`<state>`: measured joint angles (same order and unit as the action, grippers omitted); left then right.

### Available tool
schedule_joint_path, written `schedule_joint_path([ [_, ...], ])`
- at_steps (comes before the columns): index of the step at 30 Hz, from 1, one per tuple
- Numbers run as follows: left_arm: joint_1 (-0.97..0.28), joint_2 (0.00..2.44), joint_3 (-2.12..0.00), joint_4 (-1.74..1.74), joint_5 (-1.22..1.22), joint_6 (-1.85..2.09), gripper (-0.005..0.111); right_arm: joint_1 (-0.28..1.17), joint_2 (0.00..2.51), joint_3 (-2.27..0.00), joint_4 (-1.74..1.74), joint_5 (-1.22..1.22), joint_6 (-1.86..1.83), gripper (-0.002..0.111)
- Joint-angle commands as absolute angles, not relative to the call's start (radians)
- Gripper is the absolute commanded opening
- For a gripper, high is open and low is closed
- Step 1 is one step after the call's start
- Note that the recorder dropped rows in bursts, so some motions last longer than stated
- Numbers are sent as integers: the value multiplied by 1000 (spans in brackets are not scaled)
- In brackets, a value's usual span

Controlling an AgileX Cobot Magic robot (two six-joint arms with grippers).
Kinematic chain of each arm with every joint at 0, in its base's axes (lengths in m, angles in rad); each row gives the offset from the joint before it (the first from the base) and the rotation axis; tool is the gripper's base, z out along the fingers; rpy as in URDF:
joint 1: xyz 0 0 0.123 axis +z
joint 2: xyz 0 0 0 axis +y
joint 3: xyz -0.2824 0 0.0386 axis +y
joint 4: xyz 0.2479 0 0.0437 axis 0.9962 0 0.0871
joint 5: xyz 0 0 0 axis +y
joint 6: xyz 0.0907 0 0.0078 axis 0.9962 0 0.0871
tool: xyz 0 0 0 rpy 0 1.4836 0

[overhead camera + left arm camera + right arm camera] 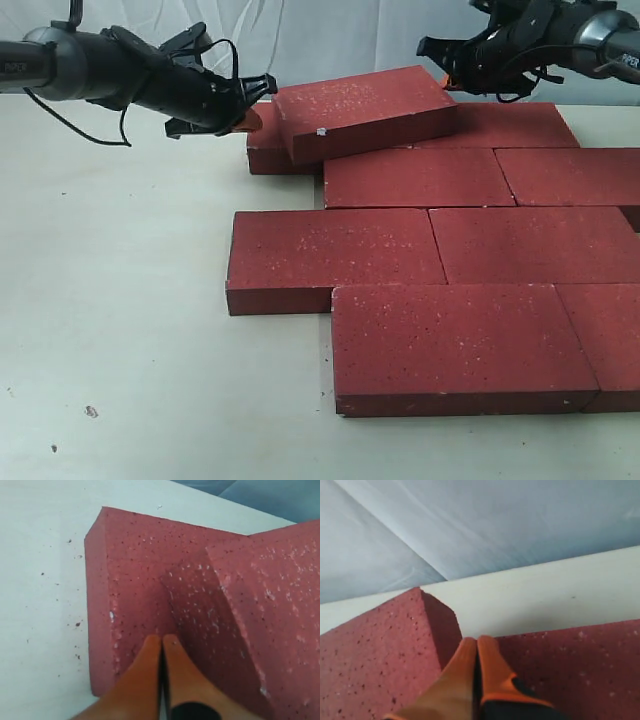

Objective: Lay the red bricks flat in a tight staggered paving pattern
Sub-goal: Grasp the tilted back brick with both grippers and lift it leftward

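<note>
We see the red bricks [430, 250] laid flat in staggered rows across the lower right of the exterior view, on a pale counter [120, 330]. A tilted brick [365, 112] sits at upper centre, propped over its neighbours. Our left hand [245, 115] is by its left end and our right hand [447, 75] by its right end. Both have their fingers pressed together, gripping nothing. We judge the step to be picking up this brick. Next it likely needs lifting clear of the other bricks.

Left arm [50, 62]: grey tube, black wrist, looping black cables [95, 128].
Right arm [605, 35]: grey tube, black wrist.
Left gripper [249, 118]: orange fingers [145, 680].
Right gripper [447, 78]: orange fingers [492, 672].
</note>
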<state>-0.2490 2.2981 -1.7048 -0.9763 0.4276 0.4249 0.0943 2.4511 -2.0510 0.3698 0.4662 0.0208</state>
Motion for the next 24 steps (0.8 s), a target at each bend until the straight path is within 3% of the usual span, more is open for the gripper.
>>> schedule_joint_path([
  [1,-264,2339,-1747,-1032,437,429,0,93,2454,-2118,387,654,-62,-1],
  [8,-262,2348,-1814,-1015,530,429,0,95,2444,-2201,709,957,-367,-1],
  [24,-57,2075,-1820,-873,915,414,0,305,2265,-2209,702,1092,-336,-1],
])
